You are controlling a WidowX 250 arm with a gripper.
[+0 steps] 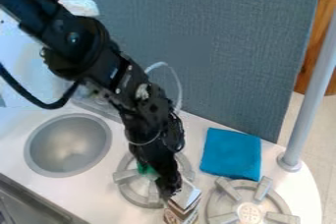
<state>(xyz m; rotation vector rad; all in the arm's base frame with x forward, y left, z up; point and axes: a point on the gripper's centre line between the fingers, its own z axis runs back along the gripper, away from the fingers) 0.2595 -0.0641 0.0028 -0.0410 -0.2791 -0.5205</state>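
The black gripper [168, 188] hangs down over the front of the left burner [128, 196], its lower end at the upper left edge of a small box with a white side and brown print [185, 205]. Whether the box is held or only touched, I cannot tell. The box is tilted and stands between the two burners, partly covered by the gripper. Something green [146, 170] shows behind the gripper, over the left burner, mostly hidden.
A folded blue cloth [231, 154] lies behind the right burner [249, 212]. The round metal sink [69, 145] is at left. A grey panel [197, 46] stands along the back, and a grey pole [308, 98] rises at the right.
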